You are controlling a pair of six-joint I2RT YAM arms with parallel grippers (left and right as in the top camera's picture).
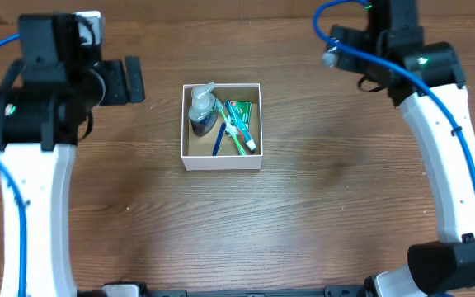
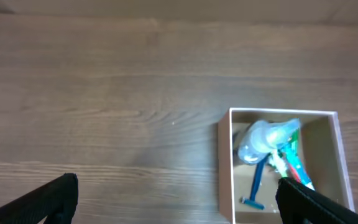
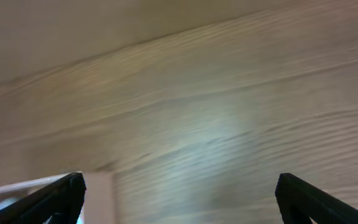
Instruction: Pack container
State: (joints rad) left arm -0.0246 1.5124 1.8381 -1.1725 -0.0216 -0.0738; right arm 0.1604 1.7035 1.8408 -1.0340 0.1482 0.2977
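My left gripper (image 2: 176, 200) hangs wide open and empty, left of the box (image 1: 221, 163), which sits mid-table holding a bottle (image 1: 201, 111), razor (image 1: 218, 142) and toothbrush (image 1: 239, 136). Nothing loose shows outside it, so packing is probably done. I should pull away high, clear of the rim. My right gripper (image 3: 179, 196) is spread empty too. Its view is blurred and catches only a box corner.

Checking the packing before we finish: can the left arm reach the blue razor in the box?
Probably yes. The left arm sits beside the box, jaws open and empty; the razor lies exposed inside, though the bottle crowds one end.
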